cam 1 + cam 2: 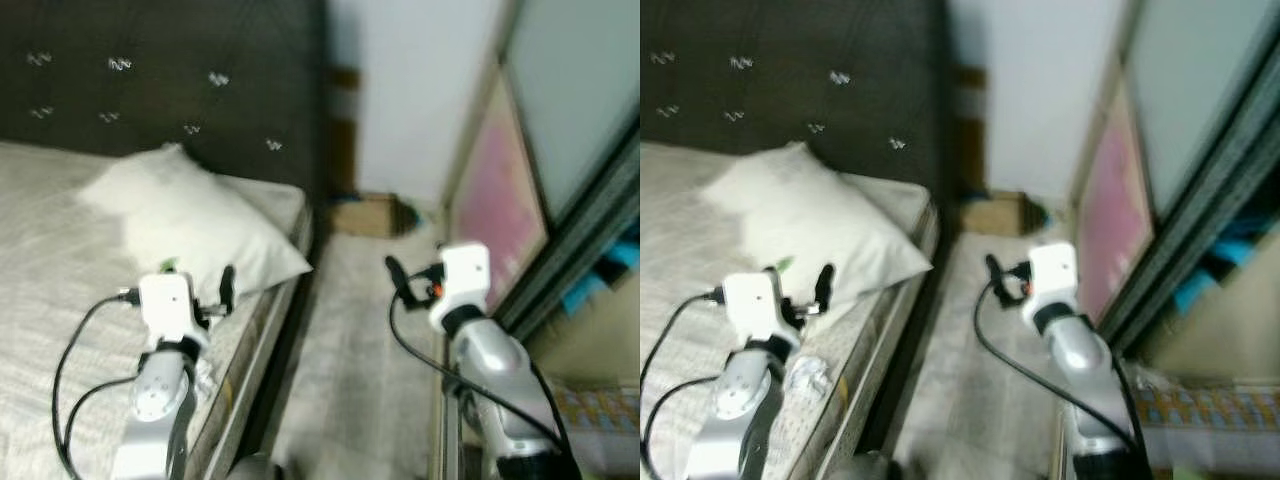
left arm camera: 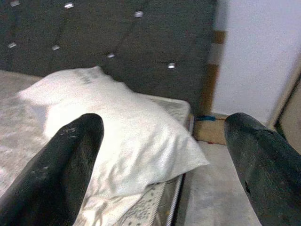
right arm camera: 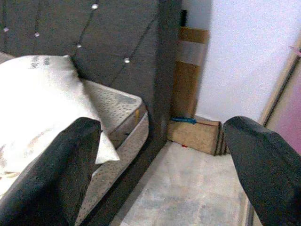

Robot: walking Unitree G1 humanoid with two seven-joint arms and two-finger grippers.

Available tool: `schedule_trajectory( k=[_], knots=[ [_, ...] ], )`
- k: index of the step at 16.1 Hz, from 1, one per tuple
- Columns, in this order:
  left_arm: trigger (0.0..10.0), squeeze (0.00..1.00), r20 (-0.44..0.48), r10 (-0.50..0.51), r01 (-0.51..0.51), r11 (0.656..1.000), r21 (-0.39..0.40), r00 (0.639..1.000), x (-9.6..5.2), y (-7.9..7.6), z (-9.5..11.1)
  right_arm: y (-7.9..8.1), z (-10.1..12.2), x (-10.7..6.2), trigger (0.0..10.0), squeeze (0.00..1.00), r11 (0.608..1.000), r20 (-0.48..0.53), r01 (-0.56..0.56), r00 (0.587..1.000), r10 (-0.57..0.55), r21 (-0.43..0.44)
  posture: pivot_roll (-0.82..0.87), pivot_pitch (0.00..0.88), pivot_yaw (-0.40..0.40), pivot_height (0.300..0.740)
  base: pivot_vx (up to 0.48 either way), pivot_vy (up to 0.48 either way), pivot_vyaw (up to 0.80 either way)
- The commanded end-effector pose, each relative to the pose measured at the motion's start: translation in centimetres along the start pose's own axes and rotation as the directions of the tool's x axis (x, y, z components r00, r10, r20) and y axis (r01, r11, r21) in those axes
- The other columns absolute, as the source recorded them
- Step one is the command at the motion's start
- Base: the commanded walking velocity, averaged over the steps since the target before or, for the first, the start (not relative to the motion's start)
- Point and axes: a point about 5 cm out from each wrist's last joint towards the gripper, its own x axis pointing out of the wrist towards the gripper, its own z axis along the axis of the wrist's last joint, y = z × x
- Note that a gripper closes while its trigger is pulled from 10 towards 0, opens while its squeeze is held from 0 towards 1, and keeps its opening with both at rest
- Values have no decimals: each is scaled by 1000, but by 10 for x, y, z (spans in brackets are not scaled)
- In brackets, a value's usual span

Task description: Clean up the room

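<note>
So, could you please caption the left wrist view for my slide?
Open left gripper faces a white pillow on the bed.

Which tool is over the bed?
The left tool, black fingers open above the mattress edge beside the white pillow; the right tool is over the floor.

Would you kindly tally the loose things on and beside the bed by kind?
White pillow: 1
Crumpled white wad on the mattress: 1
Cardboard box on the floor: 1
Total: 3
</note>
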Motion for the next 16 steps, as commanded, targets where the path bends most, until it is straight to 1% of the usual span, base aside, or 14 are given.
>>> schedule_trajectory(
  k=[1, 2, 3, 4, 6, 7, 12, 13, 16],
  knots=[
    [10000, 0, 3, 40, -40, 999, 6, 999, 0, 8, 2, 6, 4, 4, 10000, 0, 1000, 20, -15, 1000, 15, 9, 34, 19, -26, 740, 0, 0, 800],
    [10000, 0, 33, 13, -12, 999, -51, 999, 1, 4, 5, 6, 5, 5, 10000, 0, 1000, 24, -16, 1000, 16, 6, 33, 18, -25, 740, 0, 0, 800],
    [10000, 0, 33, 2, 0, 998, -64, 999, 0, 4, 5, 6, 6, 6, 10000, 0, 1000, 27, -15, 1000, 15, 4, 33, 16, -24, 740, 0, 0, 800],
    [10000, 0, 35, -10, 12, 998, -66, 999, -1, 3, 5, 5, 6, 6, 10000, 0, 1000, 28, -12, 1000, 11, 3, 33, 14, -24, 740, 0, 0, 800],
    [10000, 0, 30, 2, -1, 999, -35, 1000, -1, 5, 5, 4, 6, 7, 10000, 0, 1000, 30, -8, 1000, 8, 2, 33, 13, -23, 740, 0, 0, 800],
    [10000, 0, 28, 1, 0, 999, -34, 1000, -1, 5, 4, 4, 6, 7, 10000, 0, 1000, 30, -6, 1000, 6, 0, 33, 11, -23, 740, 0, 0, 800],
    [10000, 0, 29, -18, 20, 998, -51, 999, -1, 3, 3, 2, 5, 7, 10000, 0, 1000, 29, 6, 1000, -6, -6, 38, 10, -34, 740, 0, 0, 800],
    [10000, 0, 36, -11, 13, 998, -66, 999, -2, 3, 3, 0, 3, 6, 10000, 0, 1000, 22, 16, 1000, -16, -11, 43, 9, -40, 740, 0, 0, 800],
    [10000, 0, 22, -3, 5, 998, -69, 1000, -6, 4, 0, -1, -3, 3, 10000, 0, 999, 4, 42, 999, -42, -13, 51, 0, -44, 740, 0, 0, 800]
  ],
)
